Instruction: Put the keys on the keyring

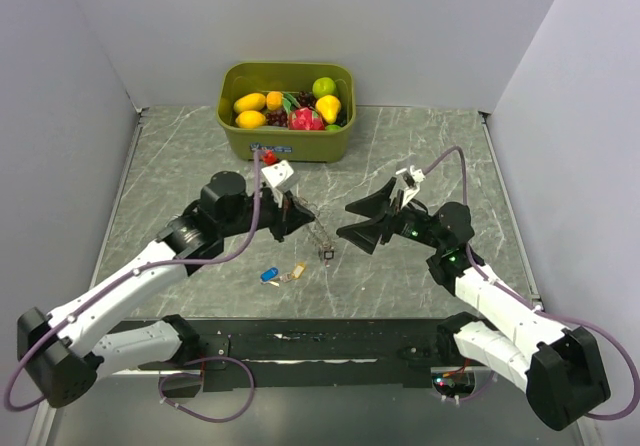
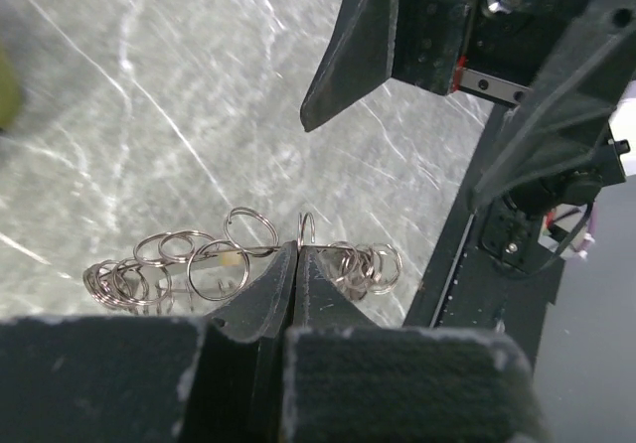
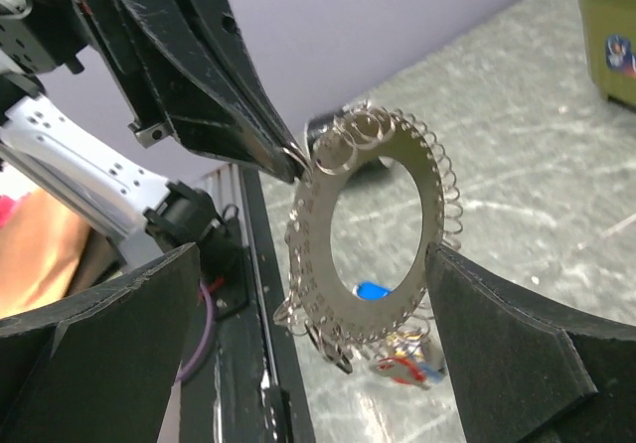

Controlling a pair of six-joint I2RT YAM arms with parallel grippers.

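Note:
My left gripper (image 1: 306, 210) is shut on the keyring (image 1: 320, 236), pinching one of its small split rings (image 2: 306, 226) at the fingertips. In the right wrist view the keyring (image 3: 429, 190) is a flat silvery loop edged with many small rings, hanging above the table. My right gripper (image 1: 345, 220) is open and empty, with the keyring just in front of its fingers (image 3: 517, 344). A blue key (image 1: 268, 275) and a yellow-headed key (image 1: 297, 271) lie on the table below. The blue key (image 3: 373, 290) shows through the loop. Another key (image 3: 402, 364) lies beside it.
An olive bin (image 1: 286, 142) of toy fruit stands at the back centre. A small red part of my left arm shows in front of it. The black base rail (image 1: 330, 344) runs along the near edge. White walls close in the left and right sides.

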